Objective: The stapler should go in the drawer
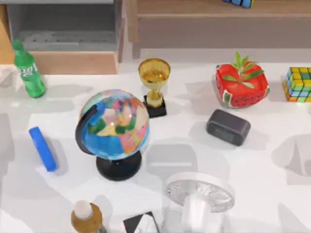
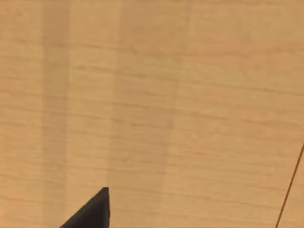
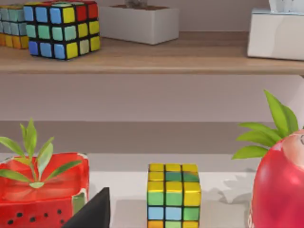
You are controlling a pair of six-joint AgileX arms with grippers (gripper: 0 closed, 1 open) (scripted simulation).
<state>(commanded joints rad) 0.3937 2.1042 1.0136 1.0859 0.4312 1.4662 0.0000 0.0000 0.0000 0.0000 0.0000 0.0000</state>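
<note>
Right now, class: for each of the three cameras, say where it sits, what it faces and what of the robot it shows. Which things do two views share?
Top view: above the table, looking down on the stapler, the open drawer, a globe and more.
Left wrist view: on the left arm, close against a tan wood surface; a dark pincer tip shows.
Right wrist view: on the right arm, facing the shelf unit; a dark tip shows.
Shared: top and right wrist views both show the watermelon planter and puzzle cube.
</note>
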